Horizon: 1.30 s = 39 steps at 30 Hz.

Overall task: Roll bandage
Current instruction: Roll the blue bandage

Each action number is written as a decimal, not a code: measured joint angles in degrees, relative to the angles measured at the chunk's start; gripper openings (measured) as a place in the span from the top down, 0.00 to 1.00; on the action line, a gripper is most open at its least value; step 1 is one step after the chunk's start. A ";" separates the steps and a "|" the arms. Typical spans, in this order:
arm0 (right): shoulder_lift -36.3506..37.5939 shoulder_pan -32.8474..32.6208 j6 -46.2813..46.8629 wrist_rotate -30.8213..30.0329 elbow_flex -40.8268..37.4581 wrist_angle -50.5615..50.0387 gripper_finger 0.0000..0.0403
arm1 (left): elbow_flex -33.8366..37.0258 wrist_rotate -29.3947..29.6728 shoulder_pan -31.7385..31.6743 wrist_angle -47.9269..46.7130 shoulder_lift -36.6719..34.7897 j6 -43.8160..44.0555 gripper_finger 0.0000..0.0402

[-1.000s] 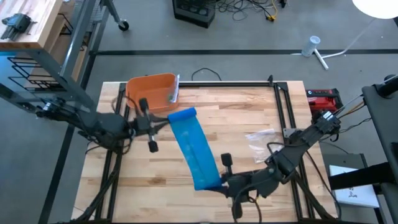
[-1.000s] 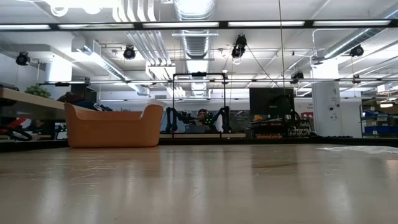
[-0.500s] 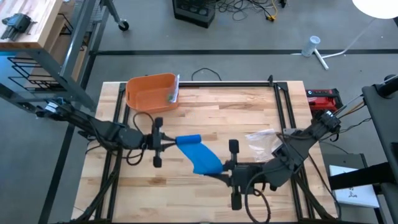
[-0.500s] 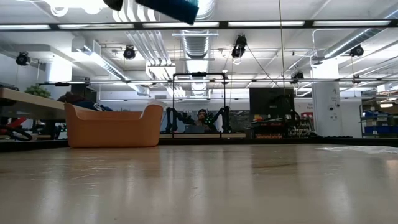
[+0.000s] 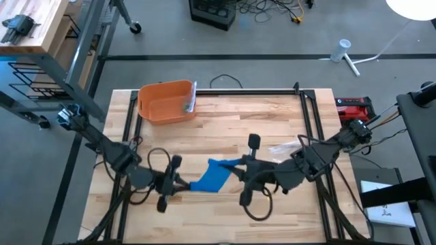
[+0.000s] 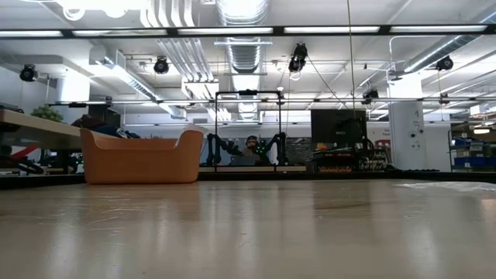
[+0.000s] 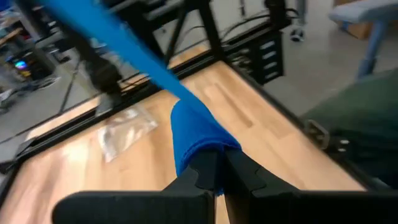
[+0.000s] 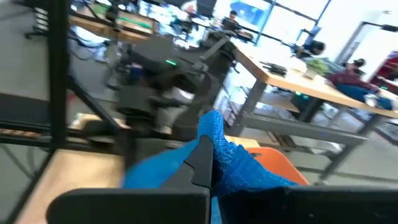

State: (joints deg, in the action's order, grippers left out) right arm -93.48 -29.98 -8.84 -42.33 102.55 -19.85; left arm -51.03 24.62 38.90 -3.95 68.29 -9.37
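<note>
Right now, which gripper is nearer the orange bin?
Left. The left gripper holds one end of the blue bandage in front of the orange bin; the right gripper holds the other end, farther to the right.

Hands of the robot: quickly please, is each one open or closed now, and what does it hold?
Left hand: closed on one end of the blue bandage.
Right hand: closed on the bandage's other end.

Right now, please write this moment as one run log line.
left gripper: shut on blue bandage | right gripper: shut on its other end | bandage: held between the grippers | orange bin: far corner
</note>
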 joint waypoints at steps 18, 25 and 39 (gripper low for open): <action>-0.36 4.57 9.34 -0.09 -11.71 -0.87 1.00 | -25.71 5.05 7.73 -13.75 15.95 -9.89 1.00; -0.38 4.57 17.71 0.87 -15.91 0.53 1.00 | -30.93 5.05 7.75 -14.63 17.34 -15.76 1.00; -0.38 3.60 18.61 6.80 -17.14 2.27 0.75 | -31.43 4.67 6.48 -9.86 17.25 -15.74 1.00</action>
State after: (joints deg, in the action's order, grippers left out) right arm -93.86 -26.38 9.77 -35.53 85.41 -17.59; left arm -82.46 29.29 45.39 -13.80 85.54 -25.11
